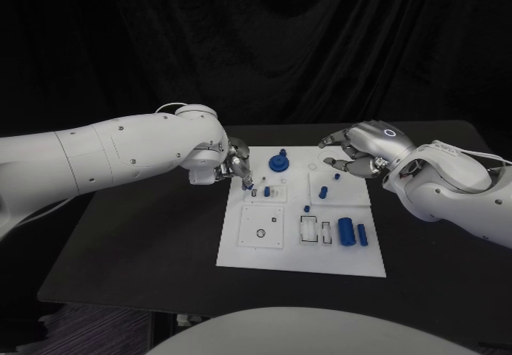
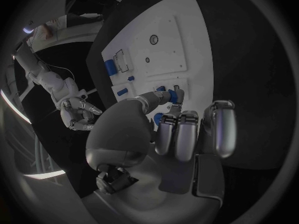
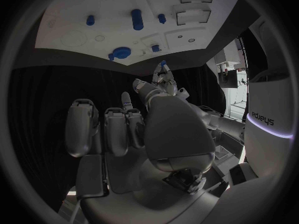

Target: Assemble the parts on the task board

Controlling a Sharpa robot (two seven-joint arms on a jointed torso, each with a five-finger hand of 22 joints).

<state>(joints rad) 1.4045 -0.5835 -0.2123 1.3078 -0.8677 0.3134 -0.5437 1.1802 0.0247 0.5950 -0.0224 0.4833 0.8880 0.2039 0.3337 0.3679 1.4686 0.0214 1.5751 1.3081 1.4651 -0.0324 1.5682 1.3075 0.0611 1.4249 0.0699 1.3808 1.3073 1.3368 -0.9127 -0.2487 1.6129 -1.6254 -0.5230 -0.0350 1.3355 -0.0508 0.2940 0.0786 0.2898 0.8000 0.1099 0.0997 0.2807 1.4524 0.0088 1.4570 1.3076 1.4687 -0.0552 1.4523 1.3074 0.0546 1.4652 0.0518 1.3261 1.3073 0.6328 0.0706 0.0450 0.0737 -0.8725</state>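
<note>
Task board (image 1: 302, 251) mid-table; left robot hand (image 1: 237, 167) pinches small blue part (image 2: 175, 95); right robot hand (image 1: 361, 153) curled, holding nothing.

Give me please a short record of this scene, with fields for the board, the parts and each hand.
board: white task board in the middle of the black table
parts: several small blue parts on the board, among them a round knobbed part near its far edge and a cylinder toward the robot's right
left hand: left hand at the board's far left corner, pinching a small blue part
right hand: right hand above the board's far right corner, holding nothing
</note>
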